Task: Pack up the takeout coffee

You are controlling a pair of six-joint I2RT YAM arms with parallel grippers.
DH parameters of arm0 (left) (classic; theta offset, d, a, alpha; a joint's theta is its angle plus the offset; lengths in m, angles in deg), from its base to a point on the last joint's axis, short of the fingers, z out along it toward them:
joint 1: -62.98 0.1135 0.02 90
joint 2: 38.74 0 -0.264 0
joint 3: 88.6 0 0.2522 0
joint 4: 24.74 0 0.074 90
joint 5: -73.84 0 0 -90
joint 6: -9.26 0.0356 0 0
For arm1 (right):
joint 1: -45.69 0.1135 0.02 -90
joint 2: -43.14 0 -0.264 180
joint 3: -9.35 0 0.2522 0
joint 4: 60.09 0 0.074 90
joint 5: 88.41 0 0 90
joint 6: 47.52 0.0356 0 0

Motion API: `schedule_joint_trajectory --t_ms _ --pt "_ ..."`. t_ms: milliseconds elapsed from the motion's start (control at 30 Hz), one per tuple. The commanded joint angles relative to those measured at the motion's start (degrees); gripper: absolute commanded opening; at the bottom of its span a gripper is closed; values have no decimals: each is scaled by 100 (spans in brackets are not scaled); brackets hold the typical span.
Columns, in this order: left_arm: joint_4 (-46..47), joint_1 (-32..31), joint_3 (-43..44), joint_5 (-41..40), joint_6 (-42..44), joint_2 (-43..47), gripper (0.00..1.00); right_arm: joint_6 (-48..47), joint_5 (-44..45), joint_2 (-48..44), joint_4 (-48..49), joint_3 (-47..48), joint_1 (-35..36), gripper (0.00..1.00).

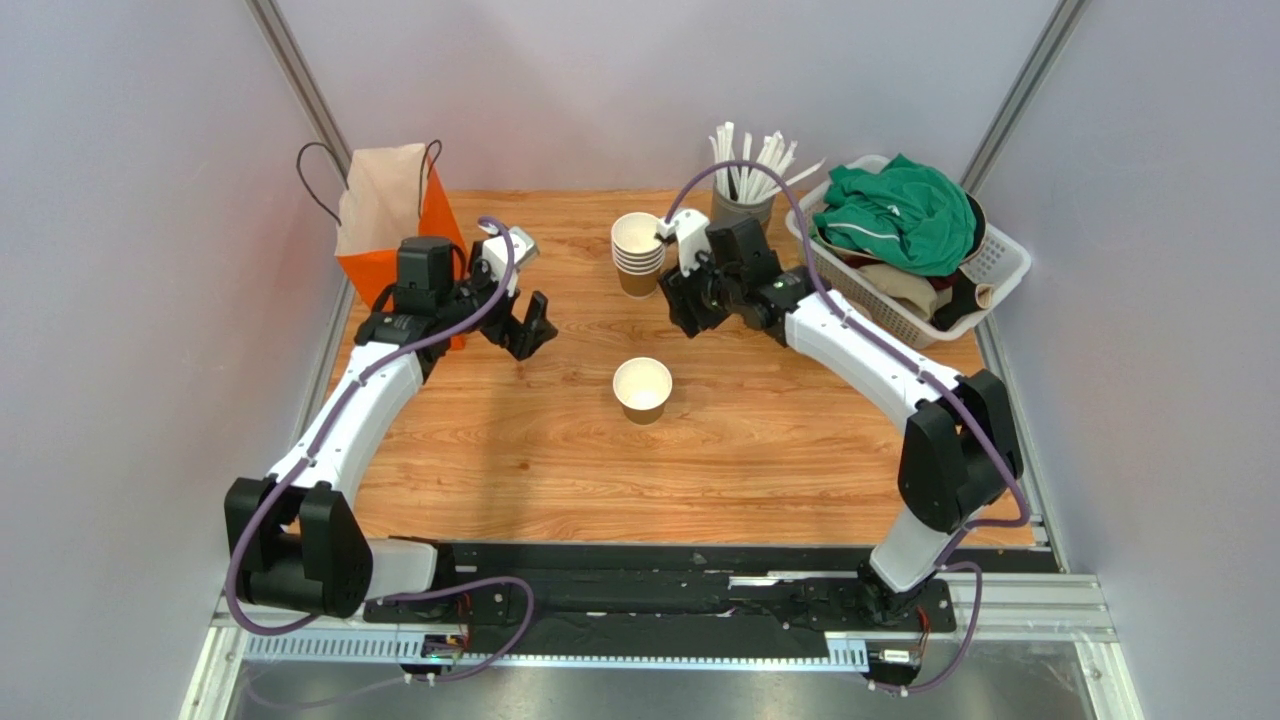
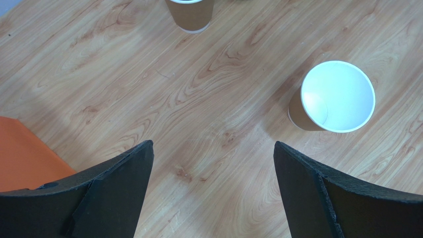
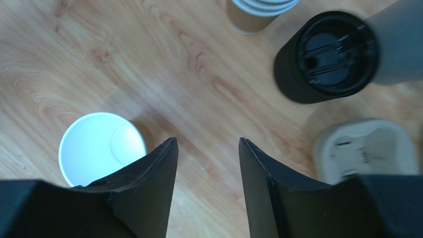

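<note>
A single tan paper cup [image 1: 642, 387], cream-white inside, stands upright in the middle of the table with no lid on it. It also shows in the left wrist view [image 2: 333, 98] and the right wrist view [image 3: 101, 148]. A stack of black lids [image 3: 325, 57] stands beside a grey holder. My left gripper [image 1: 526, 323] is open and empty above bare wood [image 2: 213, 146], to the left of the cup. My right gripper [image 1: 684, 308] is open and empty [image 3: 207, 140], behind the cup, between it and the lids.
An orange paper bag [image 1: 394, 225] stands open at the back left. A stack of lidless cups [image 1: 637, 252] stands at the back centre. A grey holder of white straws [image 1: 744, 188], a beige pulp cup carrier [image 3: 365, 146] and a white basket [image 1: 1004, 270] of clothes are at the back right.
</note>
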Motion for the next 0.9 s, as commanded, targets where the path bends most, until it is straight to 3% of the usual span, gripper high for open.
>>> schedule_joint_trajectory --t_ms 0,133,300,867 --pt "105 -27 21 186 4 -47 99 -683 20 223 -212 1013 -464 57" --pt "105 -27 22 177 30 -47 99 -744 -394 802 -441 1769 -921 67" --pt "96 -27 21 177 39 -56 99 -867 -622 1462 -643 2367 -1133 71" --pt "79 -27 30 177 66 -126 99 -780 -1202 2341 -503 2877 -1133 66"
